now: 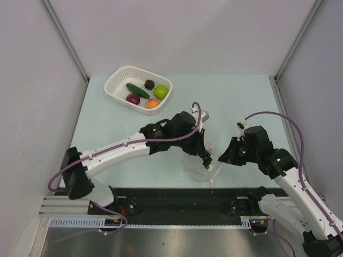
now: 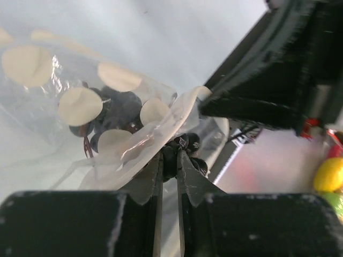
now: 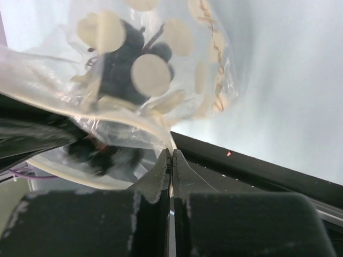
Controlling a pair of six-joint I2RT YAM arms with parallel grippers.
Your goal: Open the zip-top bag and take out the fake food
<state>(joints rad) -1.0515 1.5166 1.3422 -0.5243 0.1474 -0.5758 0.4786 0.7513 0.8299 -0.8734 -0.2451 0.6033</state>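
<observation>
Clear plastic up front, Jo: one zip-top bag [image 1: 210, 170] sits crumpled near the middle of the table's [image 1: 241, 96] near edge, right between the two arms.

Which way is it lying, Sam?

Hard call. It is so bunched up that I cannot name a long axis from above. In the wrist views its edge meets the fingertips and the polka-dotted body spreads out beyond them.

And the grips?

Left pincer [image 2: 170, 155] is closed down to a sliver, with the dark grapes nipped between its tips. Right pincer [image 3: 171, 155] is fully closed, tips pressed together, and the bag's film runs right into them, so it looks pinched there. The two sit just beside each other, on opposite sides of the bag.

Anything inside?

One cluster of dark grapes [image 3: 120, 69], showing through the film behind the white dots.

And the other pieces?

Five, all in one white perforated basket [image 1: 112, 84] toward the far left corner, well apart from the bag. One cucumber [image 1: 138, 90], long axis slanting from far left to near right. One dark round piece [image 1: 149, 84], one lime-green ball [image 1: 161, 91], one purple onion piece [image 1: 133, 98], one orange fruit [image 1: 153, 103].
</observation>
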